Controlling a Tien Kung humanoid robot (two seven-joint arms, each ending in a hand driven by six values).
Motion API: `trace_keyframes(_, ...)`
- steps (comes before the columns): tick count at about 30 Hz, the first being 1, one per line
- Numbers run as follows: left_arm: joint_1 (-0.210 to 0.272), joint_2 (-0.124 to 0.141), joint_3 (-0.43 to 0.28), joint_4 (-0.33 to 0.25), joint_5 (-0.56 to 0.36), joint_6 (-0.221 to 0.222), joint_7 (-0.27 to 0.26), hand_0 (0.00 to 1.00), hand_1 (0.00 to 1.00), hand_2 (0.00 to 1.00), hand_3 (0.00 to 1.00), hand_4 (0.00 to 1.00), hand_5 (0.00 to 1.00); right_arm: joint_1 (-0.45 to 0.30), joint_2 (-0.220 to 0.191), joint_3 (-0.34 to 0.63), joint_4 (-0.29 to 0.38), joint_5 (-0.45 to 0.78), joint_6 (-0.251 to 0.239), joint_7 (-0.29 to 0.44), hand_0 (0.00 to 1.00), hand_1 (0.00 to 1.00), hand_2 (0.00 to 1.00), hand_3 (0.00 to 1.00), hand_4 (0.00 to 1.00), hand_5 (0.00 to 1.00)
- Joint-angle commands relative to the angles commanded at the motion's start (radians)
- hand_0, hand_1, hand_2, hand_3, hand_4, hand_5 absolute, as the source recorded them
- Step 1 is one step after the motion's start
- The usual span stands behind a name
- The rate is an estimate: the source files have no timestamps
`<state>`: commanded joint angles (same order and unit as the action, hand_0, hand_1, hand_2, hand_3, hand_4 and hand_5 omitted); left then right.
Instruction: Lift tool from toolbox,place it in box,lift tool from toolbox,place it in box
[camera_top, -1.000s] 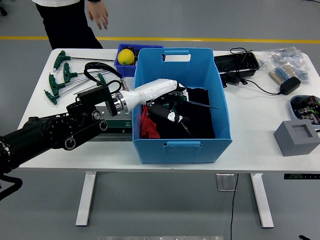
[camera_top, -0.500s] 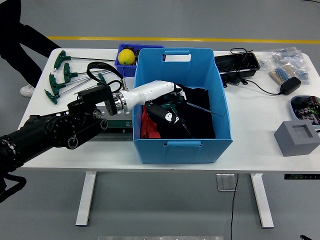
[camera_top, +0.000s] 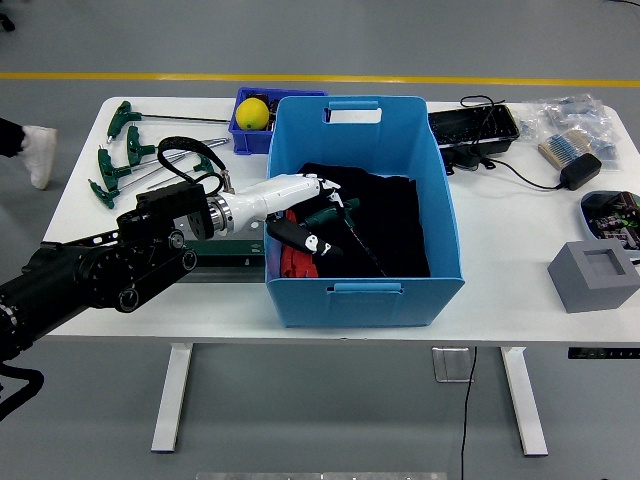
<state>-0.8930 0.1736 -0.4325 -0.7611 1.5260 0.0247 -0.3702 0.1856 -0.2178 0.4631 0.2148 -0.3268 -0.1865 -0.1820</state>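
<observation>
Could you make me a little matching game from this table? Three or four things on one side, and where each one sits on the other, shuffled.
Things:
1. yellow ball
2. grey block
3. green-handled T wrenches
4. left hand

Places:
A. table's right edge
B. reaching inside the big blue box
C. small blue bin behind the big box
D. table's far left

Pairs: 1-C, 2-A, 3-D, 4-B

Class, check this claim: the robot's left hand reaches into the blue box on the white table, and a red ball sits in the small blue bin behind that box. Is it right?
Not quite. The ball in the small blue bin is yellow, not red, as the head view shows. The rest stands: the left hand reaches into the blue box on the white table.
</observation>
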Motion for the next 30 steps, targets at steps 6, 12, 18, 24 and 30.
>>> trace_keyframes(6,0.116,0.029,-0.216,-0.107,-0.039,-0.018,0.042,0.988,0.929,0.979,0.796,0.933,0.592,0.0,0.002,-0.011,0.001,0.025,-0.005,0.007,0.651,0.623,0.693,0.558,0.765,0.667)
trace_keyframes(12,0.206,0.039,-0.43,-0.207,-0.092,-0.057,0.08,0.85,0.816,0.881,0.754,0.936,0.605,-0.001,0.004,-0.018,0.003,0.039,-0.008,0.01,0.651,0.623,0.693,0.558,0.765,0.667)
trace_keyframes(18,0.334,0.001,-0.633,-0.297,-0.241,-0.087,0.188,0.74,0.694,0.777,0.728,0.93,0.617,-0.001,0.004,-0.012,0.004,0.032,-0.01,0.008,0.651,0.623,0.694,0.558,0.765,0.668)
trace_keyframes(24,0.466,-0.072,-0.84,-0.376,-0.348,-0.034,0.285,0.726,0.694,0.754,0.713,0.922,0.626,-0.003,0.006,-0.02,0.005,0.048,-0.013,0.012,0.651,0.623,0.694,0.558,0.765,0.667)
trace_keyframes(30,0.561,-0.155,-1.041,-0.453,-0.318,-0.011,0.319,0.727,0.698,0.751,0.706,0.918,0.633,-0.003,0.006,-0.021,0.006,0.042,-0.013,0.011,0.651,0.623,0.694,0.558,0.765,0.668)
